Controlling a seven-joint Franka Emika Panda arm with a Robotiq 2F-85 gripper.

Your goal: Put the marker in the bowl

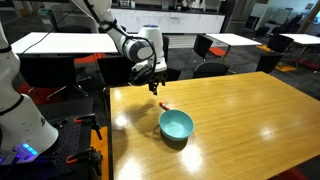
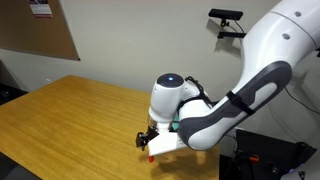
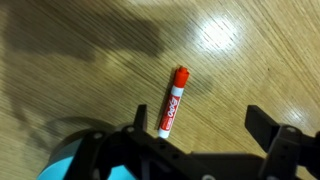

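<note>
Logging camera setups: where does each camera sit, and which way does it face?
Exterior view: raised, beside the arm's base, looking across at bowl and marker; arm and tool show.
Exterior view: low, close beside the arm, facing a wall; arm fills the right.
Wrist view: looks down at the table; tool fingers at the bottom.
Shared: marker and bowl show in wrist view and an exterior view.

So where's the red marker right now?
In the wrist view the marker lies on the wooden table, below the open jaws, beside the teal bowl.

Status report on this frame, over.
Gripper open, empty, above marker. Marker flat on table, outside bowl. Nothing seen between marker and bowl.
</note>
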